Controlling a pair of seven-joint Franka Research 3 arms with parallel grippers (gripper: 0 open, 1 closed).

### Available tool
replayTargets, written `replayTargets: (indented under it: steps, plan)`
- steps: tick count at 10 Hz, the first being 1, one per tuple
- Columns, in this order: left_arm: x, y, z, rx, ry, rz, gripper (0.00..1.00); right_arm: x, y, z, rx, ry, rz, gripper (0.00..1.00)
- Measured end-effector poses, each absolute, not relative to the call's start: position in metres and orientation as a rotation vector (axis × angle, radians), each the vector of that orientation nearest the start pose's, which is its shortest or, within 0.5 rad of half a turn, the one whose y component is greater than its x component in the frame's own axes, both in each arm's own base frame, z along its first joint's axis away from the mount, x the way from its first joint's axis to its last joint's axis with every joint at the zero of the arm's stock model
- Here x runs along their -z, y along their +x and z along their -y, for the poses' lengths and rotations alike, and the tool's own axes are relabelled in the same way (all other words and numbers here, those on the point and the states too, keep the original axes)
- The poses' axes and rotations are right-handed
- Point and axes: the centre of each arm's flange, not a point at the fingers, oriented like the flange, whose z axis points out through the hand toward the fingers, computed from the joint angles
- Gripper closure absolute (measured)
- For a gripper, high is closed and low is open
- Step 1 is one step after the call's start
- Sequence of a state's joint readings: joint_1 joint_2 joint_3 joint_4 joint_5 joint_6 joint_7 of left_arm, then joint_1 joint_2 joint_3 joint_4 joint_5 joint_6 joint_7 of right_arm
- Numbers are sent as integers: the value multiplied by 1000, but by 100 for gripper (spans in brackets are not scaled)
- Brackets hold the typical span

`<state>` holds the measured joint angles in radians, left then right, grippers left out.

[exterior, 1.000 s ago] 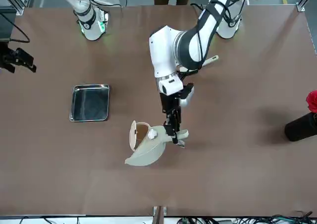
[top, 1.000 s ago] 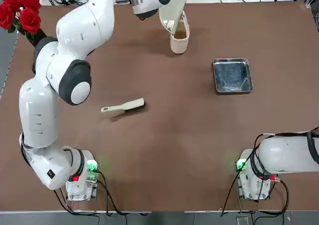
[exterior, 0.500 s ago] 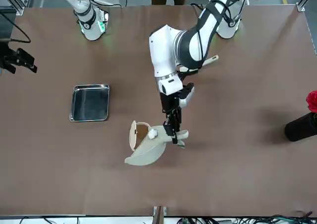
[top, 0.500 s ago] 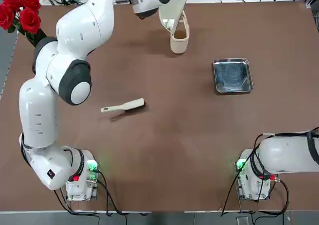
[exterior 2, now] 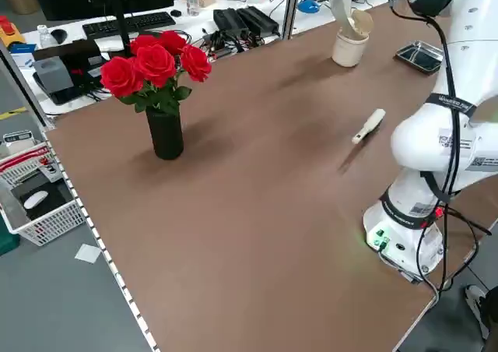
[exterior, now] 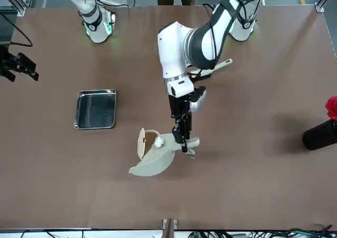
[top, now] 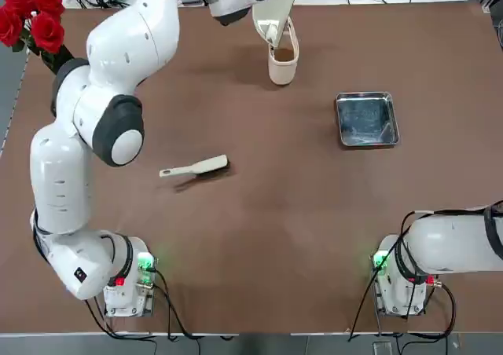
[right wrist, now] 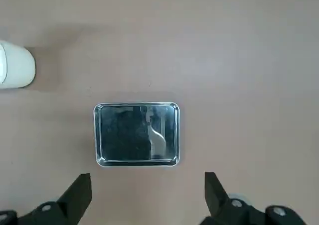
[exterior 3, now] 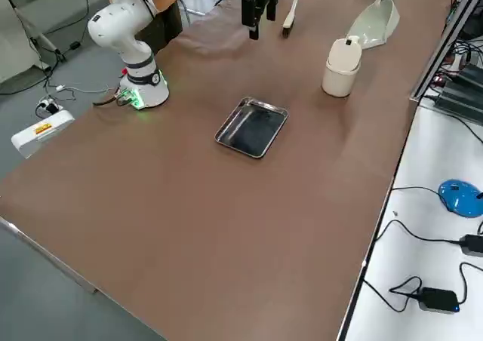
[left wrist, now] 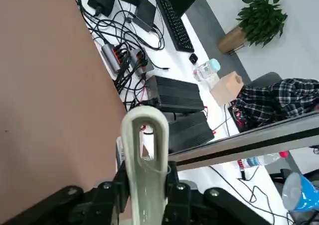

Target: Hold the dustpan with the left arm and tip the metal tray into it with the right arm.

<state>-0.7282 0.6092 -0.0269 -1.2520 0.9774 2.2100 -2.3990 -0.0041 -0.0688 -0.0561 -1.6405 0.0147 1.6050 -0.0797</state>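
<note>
Dustpan (exterior: pixel 155 160): gripped by left claw (exterior: pixel 184 146).
Tray (right wrist: pixel 137 134): on table (exterior: pixel 105 185), not lifted.
Right claw (right wrist: pixel 148 197): open, off table's side.
Remaining: grasp, tip.

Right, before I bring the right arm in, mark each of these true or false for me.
1. The left gripper has the dustpan by its handle. True.
2. The metal tray is already in the right gripper's jaws. False: it lies on the table, and the right gripper is open.
3. The hand brush rests inside the tray. False: it lies on the table, nearer the left arm's base.
4. The cream cup stands with its lid flap raised. True.
5. The dustpan is flat on the table beside the tray. False: it is held near the cup.
</note>
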Motion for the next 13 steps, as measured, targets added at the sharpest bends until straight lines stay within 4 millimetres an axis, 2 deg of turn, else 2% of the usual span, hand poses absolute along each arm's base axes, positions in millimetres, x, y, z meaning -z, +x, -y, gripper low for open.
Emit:
replayTargets:
  steps: [6, 13]
  plan:
    - [-455, 571, 508, 1446, -2647, 1647, 67, -635, 534, 31, 51, -3127, 34, 0]
    - [-455, 578, 500, 1481, -2617, 1621, 67, -634, 533, 32, 42, -3127, 31, 0]
